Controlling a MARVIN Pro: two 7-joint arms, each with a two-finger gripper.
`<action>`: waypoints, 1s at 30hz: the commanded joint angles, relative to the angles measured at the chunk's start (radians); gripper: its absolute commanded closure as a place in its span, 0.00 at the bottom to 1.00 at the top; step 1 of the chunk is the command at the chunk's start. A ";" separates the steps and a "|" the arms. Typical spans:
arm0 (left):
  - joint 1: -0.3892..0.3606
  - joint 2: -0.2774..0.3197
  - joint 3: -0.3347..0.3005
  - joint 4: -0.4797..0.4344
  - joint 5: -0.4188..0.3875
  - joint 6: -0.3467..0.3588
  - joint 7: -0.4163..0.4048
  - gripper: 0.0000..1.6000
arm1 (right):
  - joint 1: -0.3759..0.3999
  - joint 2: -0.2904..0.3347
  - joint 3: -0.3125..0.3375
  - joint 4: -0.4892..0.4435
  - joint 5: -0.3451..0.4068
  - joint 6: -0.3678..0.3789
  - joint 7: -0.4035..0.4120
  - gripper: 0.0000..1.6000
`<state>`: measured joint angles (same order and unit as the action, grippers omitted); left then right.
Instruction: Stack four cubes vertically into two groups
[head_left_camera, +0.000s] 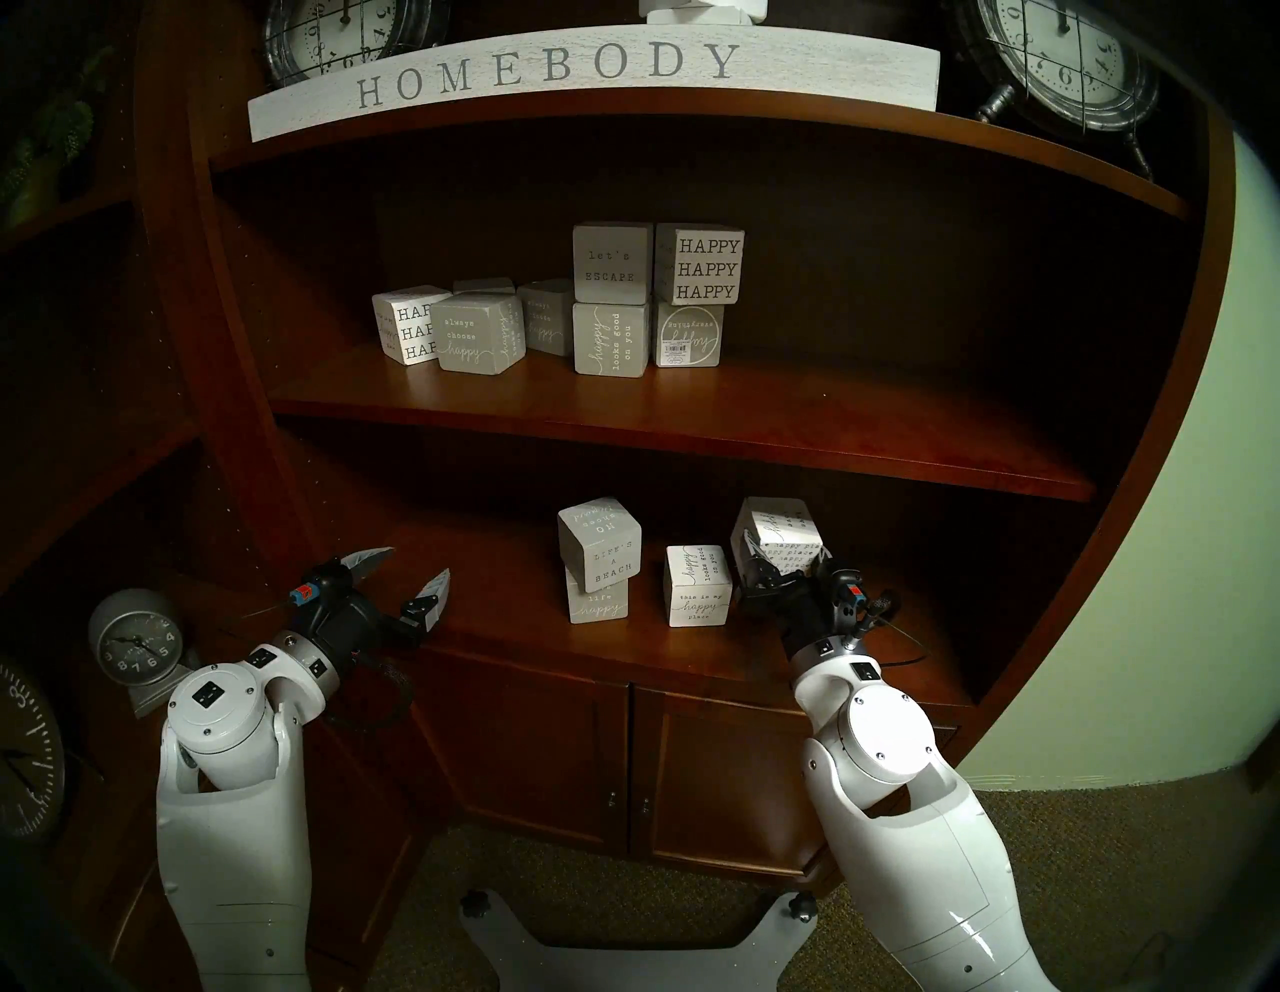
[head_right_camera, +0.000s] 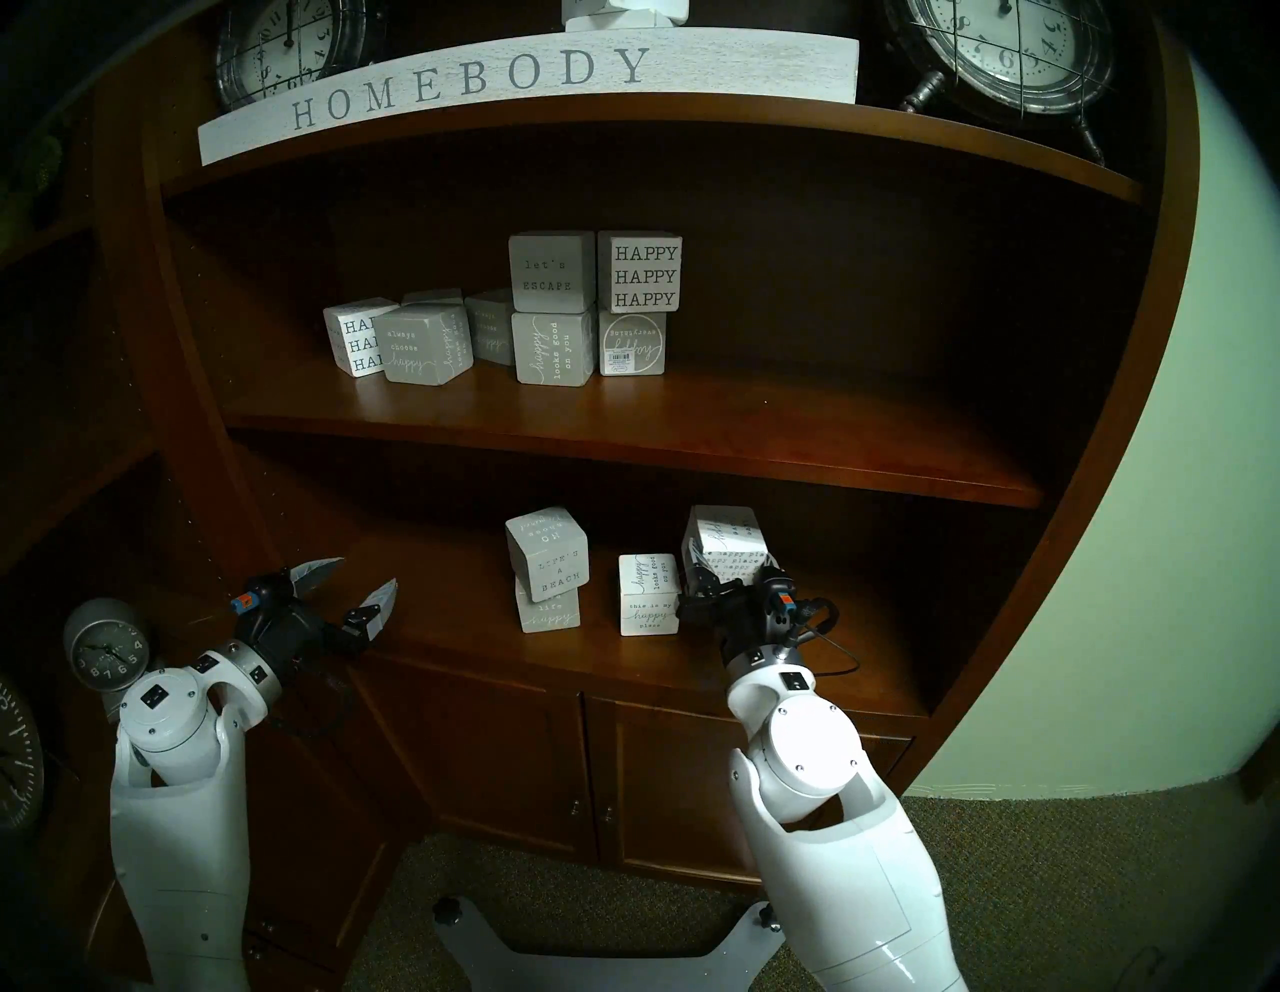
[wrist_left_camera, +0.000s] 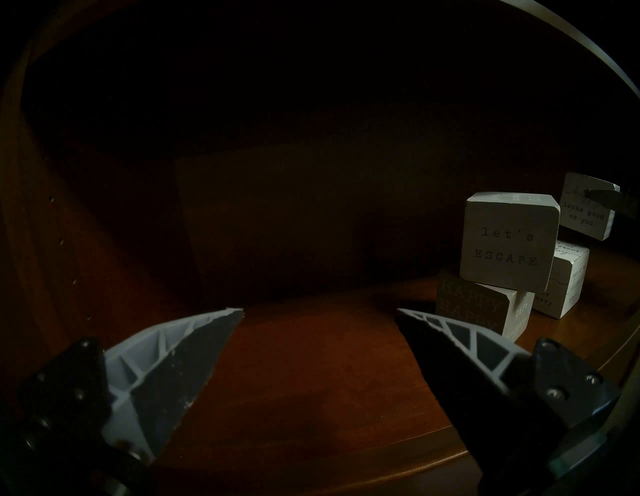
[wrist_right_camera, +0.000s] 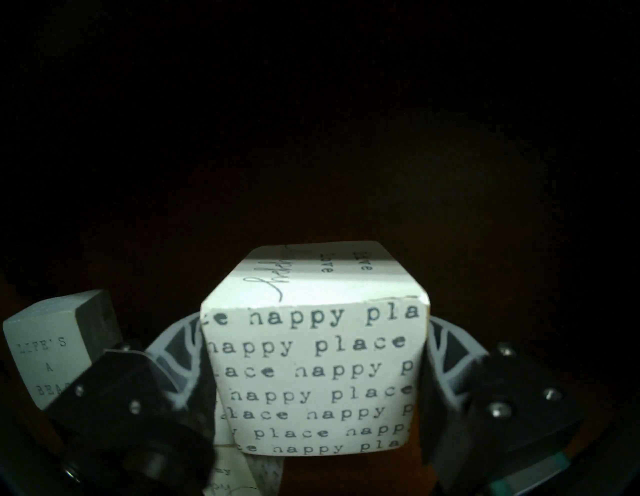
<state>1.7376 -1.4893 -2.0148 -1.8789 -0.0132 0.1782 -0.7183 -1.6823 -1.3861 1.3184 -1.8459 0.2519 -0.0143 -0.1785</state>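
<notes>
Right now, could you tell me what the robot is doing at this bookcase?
It is stacking lettered cubes in pairs on the lower shelf. The grey "LIFE'S A BEACH" cube already sits, slightly askew, on the grey "live life happy" cube. The right gripper holds the "happy place" print cube near the "this is my happy place" cube. The left gripper is open, empty.

"LIFE'S A BEACH" cube (head_left_camera: 601, 551) on "live life happy" cube (head_left_camera: 598, 600), "this is my happy place" cube (head_left_camera: 697, 586) just right, "happy place" print cube (head_left_camera: 779, 537) further right, raised off the lower shelf (head_left_camera: 526, 609)

The right gripper (wrist_right_camera: 313, 381) hides the lower sides of the "happy place" cube (wrist_right_camera: 311, 374). The "LIFE'S A BEACH" cube (head_left_camera: 601, 551) covers the top of the "live life happy" cube (head_left_camera: 599, 603), and the cube with "HAPPY" print (head_left_camera: 402, 325) is half hidden.
</notes>
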 joint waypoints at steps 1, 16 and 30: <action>-0.003 0.002 -0.001 -0.018 0.001 -0.002 0.001 0.00 | 0.065 -0.034 -0.021 -0.041 -0.008 0.011 -0.011 1.00; -0.002 0.002 -0.001 -0.020 0.001 -0.002 0.001 0.00 | 0.078 -0.057 -0.059 -0.038 -0.018 0.032 -0.020 1.00; -0.002 0.002 -0.001 -0.020 0.001 -0.001 0.001 0.00 | 0.051 -0.063 -0.088 -0.055 -0.024 0.040 -0.024 1.00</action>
<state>1.7378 -1.4893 -2.0148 -1.8793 -0.0132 0.1783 -0.7183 -1.6357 -1.4376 1.2428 -1.8626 0.2257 0.0309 -0.2049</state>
